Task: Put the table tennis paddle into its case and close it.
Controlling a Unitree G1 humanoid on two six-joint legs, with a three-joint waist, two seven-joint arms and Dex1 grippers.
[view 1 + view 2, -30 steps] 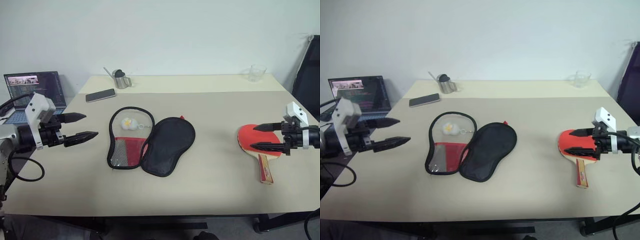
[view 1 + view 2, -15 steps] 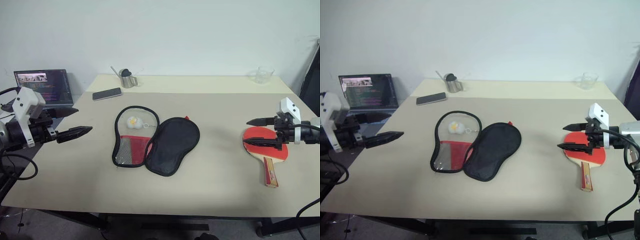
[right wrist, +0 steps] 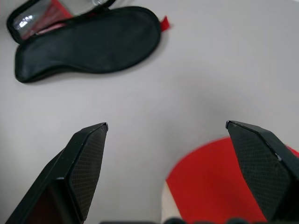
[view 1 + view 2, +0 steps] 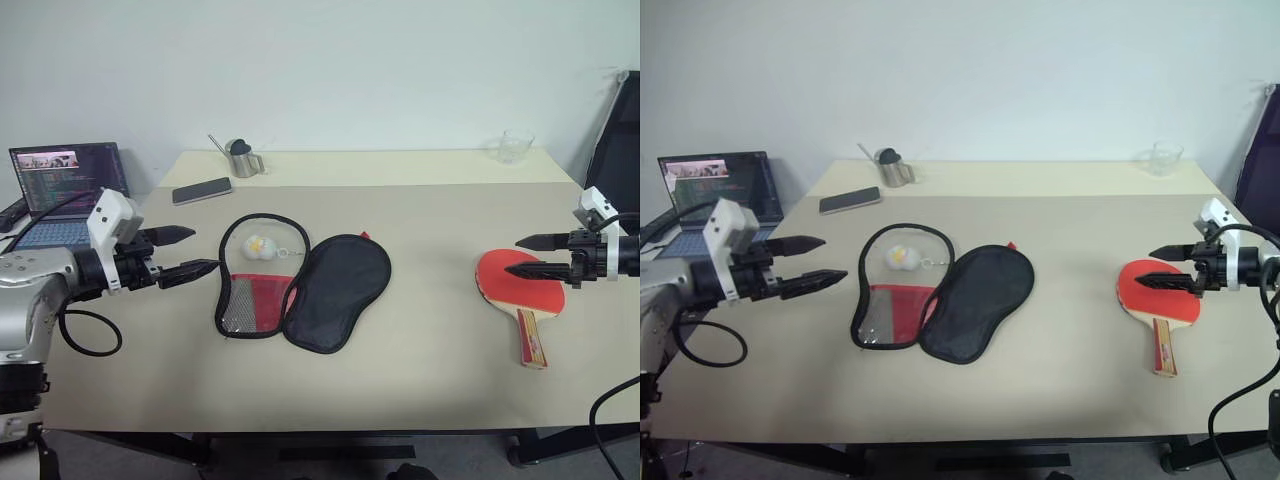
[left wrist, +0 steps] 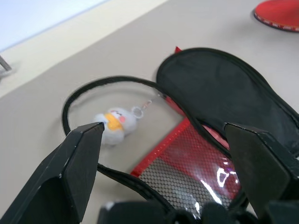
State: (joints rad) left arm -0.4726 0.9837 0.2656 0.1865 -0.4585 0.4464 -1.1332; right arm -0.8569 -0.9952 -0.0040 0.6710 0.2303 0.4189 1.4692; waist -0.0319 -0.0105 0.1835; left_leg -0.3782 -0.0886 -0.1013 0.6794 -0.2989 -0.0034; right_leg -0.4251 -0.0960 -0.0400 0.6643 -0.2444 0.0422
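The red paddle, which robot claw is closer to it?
The right claw is closer, hovering open at the edge of the paddle. The left claw is far across the table, open beside the case.

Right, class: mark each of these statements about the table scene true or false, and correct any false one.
1. The case lies open on the table. True.
2. The table tennis paddle is already inside the case. False: it lies on the table, well apart from the case, on the robot's right.
3. The right tool is open, above the paddle's red blade. True.
4. The left tool is shut on the fluffy charm. False: it is open, beside the case and holding nothing.
5. A phone lies near the table's far edge. True.
6. The metal cup stands on the laptop. False: it stands on the table, beside the phone.
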